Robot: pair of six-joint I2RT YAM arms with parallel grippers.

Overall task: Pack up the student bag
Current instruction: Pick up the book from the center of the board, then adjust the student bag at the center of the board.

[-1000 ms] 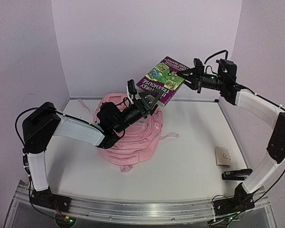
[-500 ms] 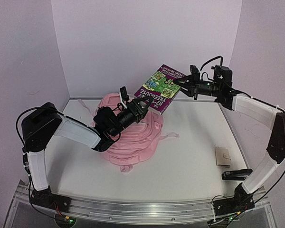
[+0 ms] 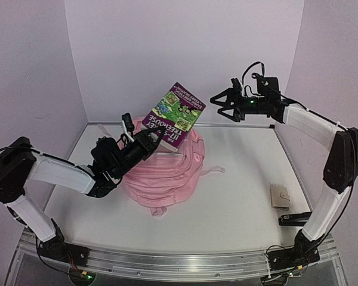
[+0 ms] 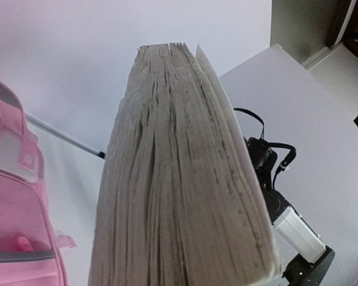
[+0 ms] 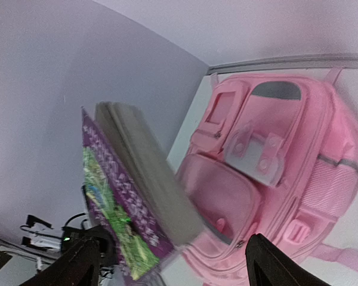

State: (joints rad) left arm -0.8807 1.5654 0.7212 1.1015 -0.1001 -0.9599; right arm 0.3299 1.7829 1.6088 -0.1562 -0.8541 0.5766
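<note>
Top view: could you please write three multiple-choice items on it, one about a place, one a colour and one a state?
1. Where is the book? A. flat on the table B. held in the air near the bag C. inside the bag
2. What colour is the bag? A. blue B. green C. pink
3. How do the right gripper's jaws stand? A. open, apart from the book B. shut on the book C. shut on a strap
1 B, the left gripper holds it aloft; 2 C, its fabric is pink; 3 A, a gap separates them from the book.
</note>
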